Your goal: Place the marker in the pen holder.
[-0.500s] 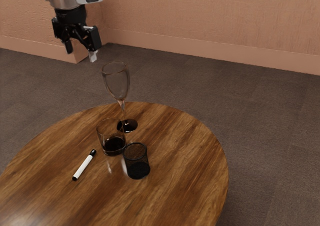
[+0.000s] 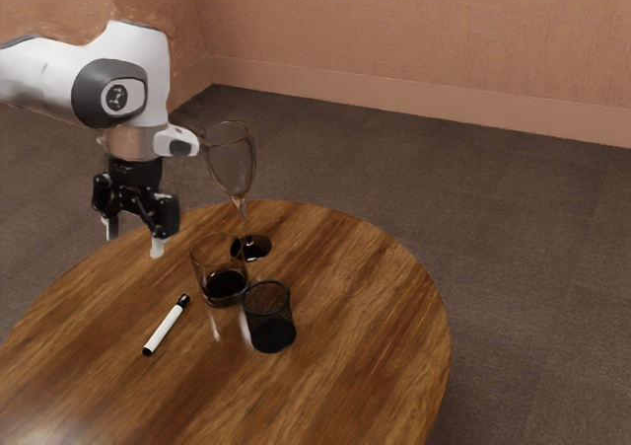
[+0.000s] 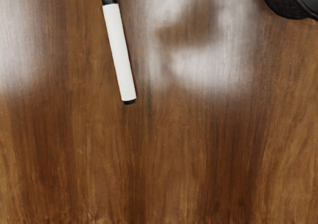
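Observation:
In the exterior view my gripper (image 2: 134, 246) hangs above the table, its two fingers wide apart with nothing between them. The white marker (image 2: 165, 328) with black ends lies flat on the wood below it, nearer the camera. In the wrist view the marker (image 3: 119, 52) shows its white barrel and one black end, the other end cut off by the frame. The black mesh pen holder (image 2: 268, 317) stands upright on the table in the exterior view, apart from the marker; part of it, the pen holder (image 3: 285, 1), shows at the wrist view's corner.
A short tumbler (image 2: 225, 285) with dark contents stands right beside the pen holder, toward the exterior view's left. Behind it rises a tall stemmed glass (image 2: 232, 164), close to my hand's height. The round wooden table (image 2: 355, 366) has a curved edge.
My arm has come down a long way toward the table, fingers still apart. The marker, pen holder and glasses have not moved.

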